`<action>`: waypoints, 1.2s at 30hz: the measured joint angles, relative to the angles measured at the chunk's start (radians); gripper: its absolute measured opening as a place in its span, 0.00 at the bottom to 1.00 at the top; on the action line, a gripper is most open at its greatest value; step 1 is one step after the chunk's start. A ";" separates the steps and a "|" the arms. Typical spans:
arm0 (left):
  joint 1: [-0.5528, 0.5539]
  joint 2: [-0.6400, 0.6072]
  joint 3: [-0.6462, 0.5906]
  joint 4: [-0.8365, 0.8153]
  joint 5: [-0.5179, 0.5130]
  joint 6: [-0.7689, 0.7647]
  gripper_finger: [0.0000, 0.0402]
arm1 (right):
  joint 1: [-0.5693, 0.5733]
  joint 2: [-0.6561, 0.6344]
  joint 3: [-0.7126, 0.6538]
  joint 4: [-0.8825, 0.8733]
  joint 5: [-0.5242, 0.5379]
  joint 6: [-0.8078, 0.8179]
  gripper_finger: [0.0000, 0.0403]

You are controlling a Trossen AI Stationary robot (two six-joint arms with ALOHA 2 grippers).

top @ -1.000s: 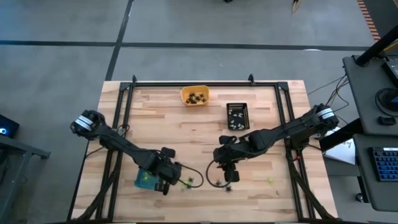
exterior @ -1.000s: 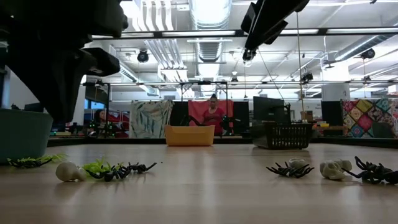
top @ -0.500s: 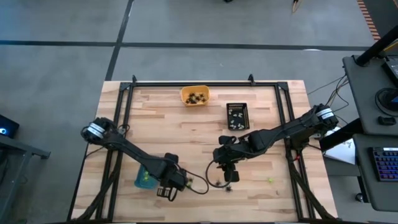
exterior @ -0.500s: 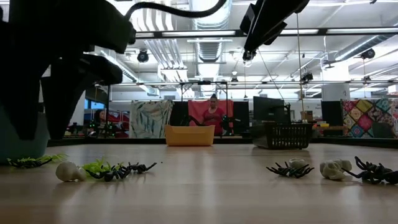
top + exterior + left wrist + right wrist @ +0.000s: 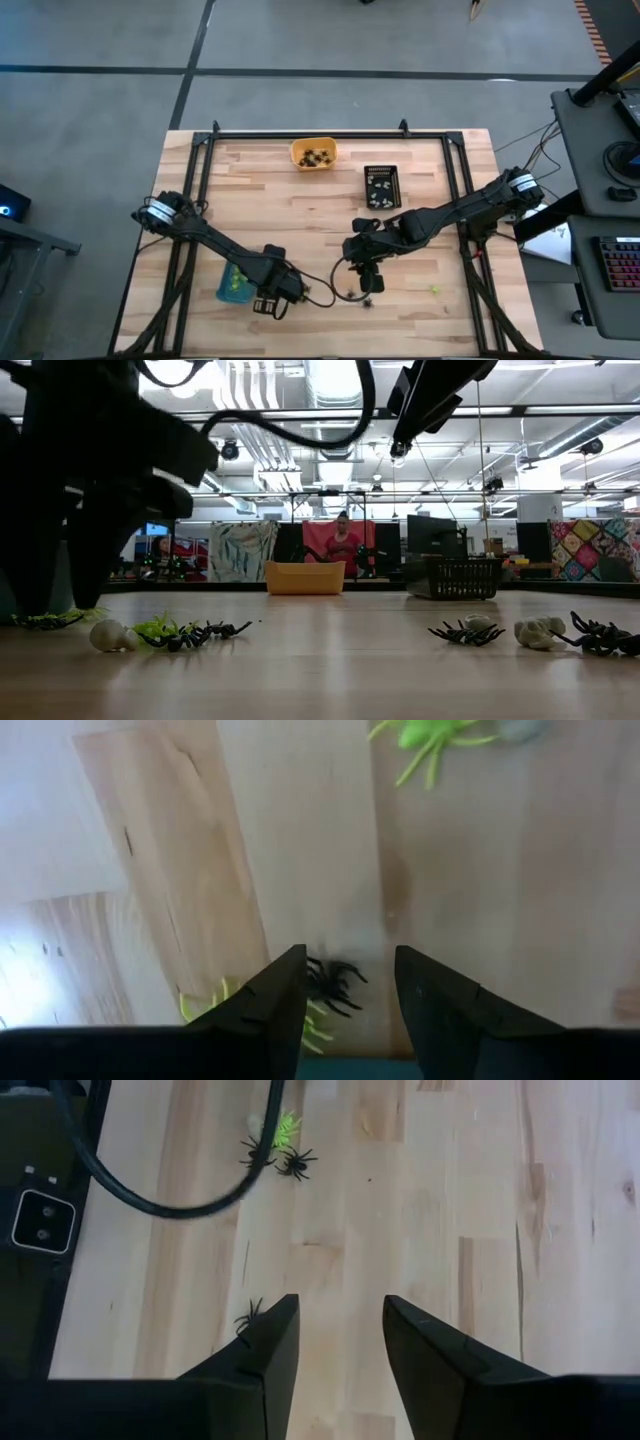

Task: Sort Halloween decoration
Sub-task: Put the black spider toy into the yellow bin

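The Halloween decoration lies scattered on the wooden table's near half. My left gripper (image 5: 268,303) points down, open, just right of the blue tray (image 5: 230,285). In its wrist view a black spider (image 5: 335,982) lies below the gap between the fingers, a lime-green piece (image 5: 215,1005) lies beside it and a green spider (image 5: 430,735) farther off. My right gripper (image 5: 366,268) hangs open above mid-table, over a black spider (image 5: 247,1318) and a green-and-black cluster (image 5: 285,1140). The low view shows more spiders (image 5: 200,632) and whitish pieces (image 5: 540,632) on the boards.
An orange tray (image 5: 313,153) and a black tray (image 5: 381,186), both holding small pieces, stand toward the far edge. A dark cable (image 5: 170,1200) loops over the table between the arms. Black frame rails (image 5: 195,190) run along the table's sides. A person (image 5: 343,545) stands in the room behind.
My left gripper has come off the blue tray's right side, sunk toward the table and shifted a little toward the near edge. Its fingers have opened. My right gripper has kept still.
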 joint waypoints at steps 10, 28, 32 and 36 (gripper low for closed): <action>0.002 0.032 0.000 -0.012 -0.022 0.034 0.34 | 0.000 0.000 0.000 0.000 0.000 0.041 0.33; 0.003 0.032 -0.010 0.004 -0.108 0.060 0.01 | 0.009 0.000 0.000 0.000 0.001 0.040 0.32; 0.003 0.027 -0.006 0.048 -0.108 0.124 0.00 | 0.009 0.000 0.000 0.000 0.001 0.040 0.33; 0.005 0.000 -0.005 0.086 -0.140 0.198 0.00 | 0.009 0.000 0.000 0.000 0.001 0.040 0.32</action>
